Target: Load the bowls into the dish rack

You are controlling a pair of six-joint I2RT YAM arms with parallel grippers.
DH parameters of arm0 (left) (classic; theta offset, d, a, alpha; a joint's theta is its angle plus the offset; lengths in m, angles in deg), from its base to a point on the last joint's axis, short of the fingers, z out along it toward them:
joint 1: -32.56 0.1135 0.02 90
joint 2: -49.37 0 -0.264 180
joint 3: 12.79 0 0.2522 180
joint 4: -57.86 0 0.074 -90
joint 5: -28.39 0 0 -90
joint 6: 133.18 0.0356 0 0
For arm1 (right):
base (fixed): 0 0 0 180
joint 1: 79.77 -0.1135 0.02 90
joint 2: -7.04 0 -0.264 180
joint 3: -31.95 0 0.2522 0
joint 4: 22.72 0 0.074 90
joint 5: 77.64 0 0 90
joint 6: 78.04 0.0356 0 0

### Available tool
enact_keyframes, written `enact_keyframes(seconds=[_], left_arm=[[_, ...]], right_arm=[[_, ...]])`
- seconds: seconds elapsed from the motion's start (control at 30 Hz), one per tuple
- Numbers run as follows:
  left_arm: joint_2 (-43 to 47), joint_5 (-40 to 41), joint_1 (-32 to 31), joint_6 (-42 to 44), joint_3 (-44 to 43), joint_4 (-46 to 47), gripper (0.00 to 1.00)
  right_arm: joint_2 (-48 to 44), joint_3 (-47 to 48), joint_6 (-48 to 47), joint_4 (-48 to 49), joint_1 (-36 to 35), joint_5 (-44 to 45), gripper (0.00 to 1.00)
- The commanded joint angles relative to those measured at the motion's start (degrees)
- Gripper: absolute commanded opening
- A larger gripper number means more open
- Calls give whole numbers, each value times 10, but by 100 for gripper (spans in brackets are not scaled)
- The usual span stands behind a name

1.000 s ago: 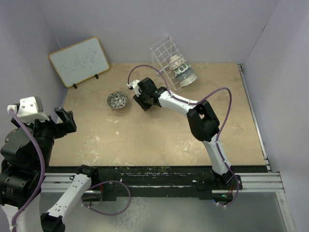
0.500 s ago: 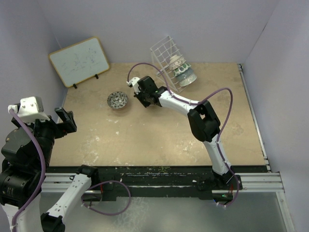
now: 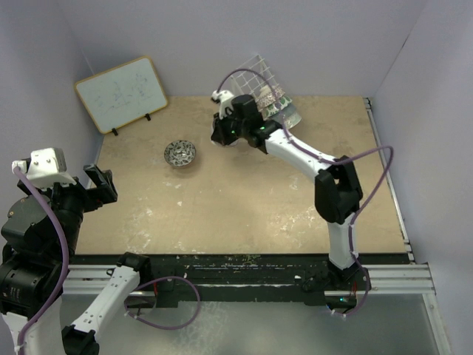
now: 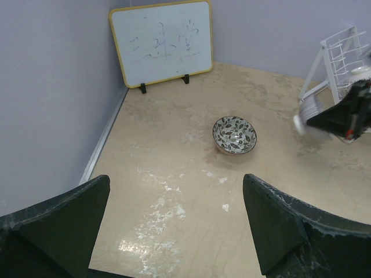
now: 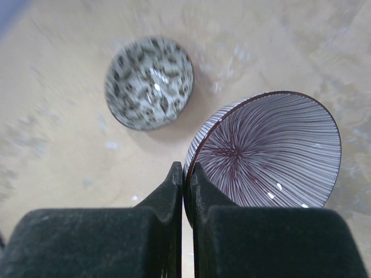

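My right gripper (image 5: 185, 169) is shut on the rim of a white bowl with dark purple radial stripes (image 5: 272, 153) and holds it tilted above the table. In the top view this gripper (image 3: 222, 135) is just left of the white wire dish rack (image 3: 247, 74), which holds stacked bowls (image 3: 279, 106). A green leafy bowl (image 3: 180, 153) sits on the table left of it, and also shows in the left wrist view (image 4: 234, 134) and the right wrist view (image 5: 149, 82). My left gripper (image 4: 175, 180) is open and empty, high at the near left (image 3: 100, 185).
A wood-framed whiteboard (image 3: 122, 92) leans on the back left wall (image 4: 162, 43). The rack (image 4: 342, 52) stands at the back of the table. White scuff marks dot the tan tabletop (image 3: 222, 207). Walls close in the left, back and right sides.
My right arm has lifted the striped bowl almost straight up. The left arm and the leafy bowl have not moved.
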Motion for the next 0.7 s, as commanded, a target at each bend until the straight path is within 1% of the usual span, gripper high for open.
enact_keyframes(seconds=[0.0, 0.07, 0.1, 0.13, 0.2, 0.3, 0.43, 0.57, 0.67], left_arm=[[-9, 1, -4, 3, -22, 14, 99], [-10, -1, -4, 3, -23, 17, 99], [-11, -2, -4, 3, -24, 18, 99], [-12, -3, -5, 3, -24, 19, 99], [-13, -5, -4, 3, -26, 20, 99], [-14, -5, -5, 4, -31, 20, 99], [-13, -2, -5, 6, -35, 15, 99], [-15, -3, -6, 6, -37, 11, 99], [-16, -1, -5, 8, -39, 9, 99]], right_arm=[[-130, -57, 160, 216, 74, -92, 0], [-157, -94, 239, 301, 117, -119, 0], [-170, -113, 298, 348, 134, -132, 0], [-175, -134, 338, 414, 151, -145, 0], [-175, -154, 418, 506, 179, -156, 0], [-155, -154, 497, 587, 208, -149, 0], [-100, -161, 638, 747, 232, -126, 0], [-52, -165, 727, 864, 241, -56, 0], [-25, -148, 738, 892, 242, -16, 0]])
